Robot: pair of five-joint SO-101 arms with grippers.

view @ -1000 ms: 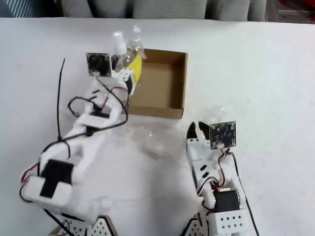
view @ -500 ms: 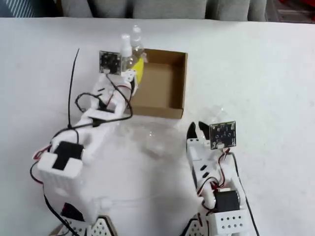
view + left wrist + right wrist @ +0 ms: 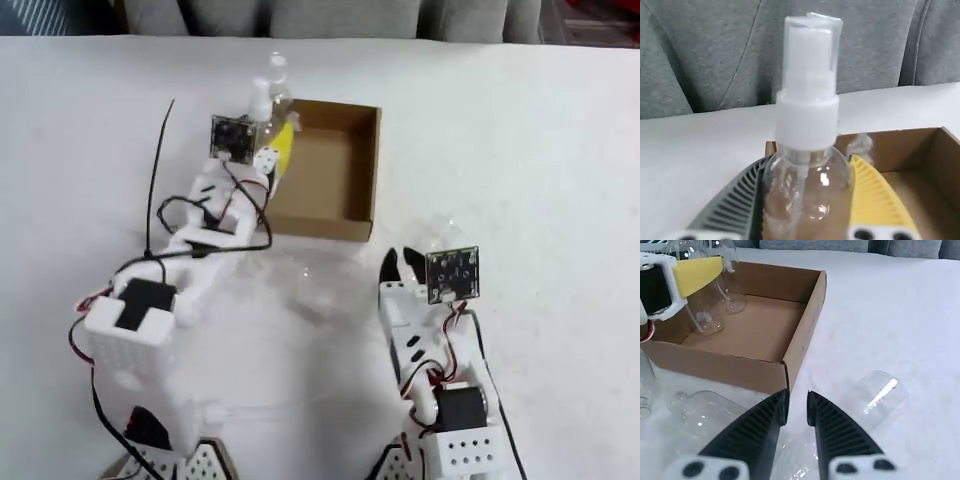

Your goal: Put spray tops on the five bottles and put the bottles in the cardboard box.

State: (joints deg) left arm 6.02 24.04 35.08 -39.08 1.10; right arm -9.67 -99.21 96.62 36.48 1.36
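Observation:
My left gripper (image 3: 265, 140) is shut on a clear bottle (image 3: 807, 195) with a white spray top (image 3: 807, 100), held upright between its grey and yellow fingers. The bottle's lower end (image 3: 702, 315) sits inside the cardboard box (image 3: 330, 225) by its left wall. A second capped bottle (image 3: 277, 75) stands in the box's far left corner. My right gripper (image 3: 797, 402) is near the box's front right corner, narrowly open and holding nothing. Clear bottles without tops lie on the table, one (image 3: 880, 395) just beyond the right gripper and one (image 3: 705, 412) in front of the box.
Another clear bottle (image 3: 644, 385) shows partly at the table's front left of the box. Most of the box floor (image 3: 325, 170) is bare cardboard. Grey sofa cushions (image 3: 715, 55) lie beyond the table's far edge.
The left arm has swung right with the capped bottle, bringing it from beside the box's left wall into the box. The right arm has not moved.

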